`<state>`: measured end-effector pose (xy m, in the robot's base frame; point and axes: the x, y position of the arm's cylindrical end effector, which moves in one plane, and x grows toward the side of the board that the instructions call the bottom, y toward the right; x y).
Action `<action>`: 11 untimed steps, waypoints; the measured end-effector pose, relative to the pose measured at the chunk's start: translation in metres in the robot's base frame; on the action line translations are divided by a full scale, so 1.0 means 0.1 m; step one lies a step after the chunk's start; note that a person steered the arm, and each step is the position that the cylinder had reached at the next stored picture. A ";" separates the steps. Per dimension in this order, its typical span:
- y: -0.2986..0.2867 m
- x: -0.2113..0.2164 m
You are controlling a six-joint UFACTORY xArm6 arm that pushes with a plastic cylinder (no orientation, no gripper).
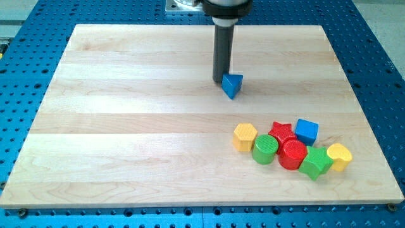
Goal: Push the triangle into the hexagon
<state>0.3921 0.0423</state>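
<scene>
since my tip (221, 81) has no jaws or anything to open or close, it's just a plain rod end, sitting right against the blue triangle (232, 85), touching it on the side toward the view's top left. that spot makes sense to me: the yellow hexagon (244, 136) is below the tip and a touch to the view's right, well apart, so being behind the triangle on the far side lines up a push straight down-right toward it.

the hexagon sits at the left end of a tight cluster further down and right of the tip: green cylinder (266, 149), red star (283, 131), red cylinder (293, 154), blue cube (307, 131), green star (316, 163) and a yellow heart (340, 156). my guess is the risk is the triangle slipping off the rod sideways, or drifting right into the star instead. nothing between triangle and hexagon on the wooden board (126, 126), so the path looks open.
</scene>
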 end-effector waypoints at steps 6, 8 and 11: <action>0.42 0.67; 0.28 0.70; -0.52 1.26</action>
